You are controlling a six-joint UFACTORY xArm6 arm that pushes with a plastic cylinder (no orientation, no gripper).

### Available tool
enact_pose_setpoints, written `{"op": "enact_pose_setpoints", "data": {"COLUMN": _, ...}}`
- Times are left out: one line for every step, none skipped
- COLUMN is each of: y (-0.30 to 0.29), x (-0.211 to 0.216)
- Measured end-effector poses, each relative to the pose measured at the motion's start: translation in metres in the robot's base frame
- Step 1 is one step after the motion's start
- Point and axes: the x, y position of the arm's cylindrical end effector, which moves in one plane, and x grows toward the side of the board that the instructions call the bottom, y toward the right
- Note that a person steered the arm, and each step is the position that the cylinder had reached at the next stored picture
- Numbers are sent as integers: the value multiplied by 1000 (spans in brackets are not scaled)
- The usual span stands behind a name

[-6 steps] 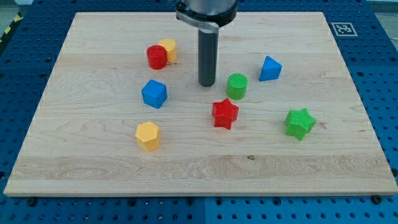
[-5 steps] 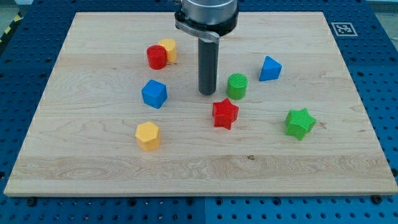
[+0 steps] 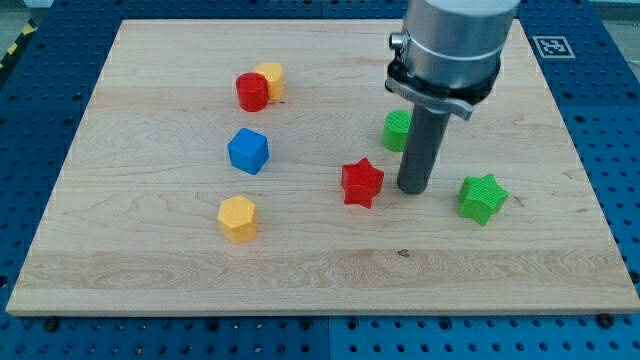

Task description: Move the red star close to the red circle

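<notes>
The red star [image 3: 361, 183] lies near the board's middle. The red circle [image 3: 251, 92] stands at the upper left, touching a yellow block [image 3: 270, 78] behind it. My tip [image 3: 414, 190] rests on the board just right of the red star, a small gap apart, between it and the green star [image 3: 482, 197]. The rod hides part of the green cylinder [image 3: 397, 130] and all of the blue triangle block.
A blue cube [image 3: 248, 150] sits left of the red star, between it and the red circle. A yellow hexagonal block [image 3: 238, 218] lies at the lower left. The wooden board [image 3: 120, 250] ends in blue perforated table on every side.
My tip has moved from above-left of the red star, round to its right side and lower in the view. The arm now hides the blue triangle. The green cylinder has moved a little to the right and up in the view; no other block has visibly moved.
</notes>
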Motion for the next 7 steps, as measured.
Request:
{"op": "enact_pose_setpoints", "data": {"y": 0, "x": 12}}
{"op": "enact_pose_setpoints", "data": {"y": -21, "x": 22}}
{"op": "enact_pose_setpoints", "data": {"y": -22, "x": 22}}
{"op": "enact_pose_setpoints", "data": {"y": -43, "x": 4}}
{"op": "enact_pose_setpoints", "data": {"y": -88, "x": -10}}
{"op": "enact_pose_setpoints", "data": {"y": -101, "x": -14}}
{"op": "enact_pose_setpoints", "data": {"y": -102, "x": -14}}
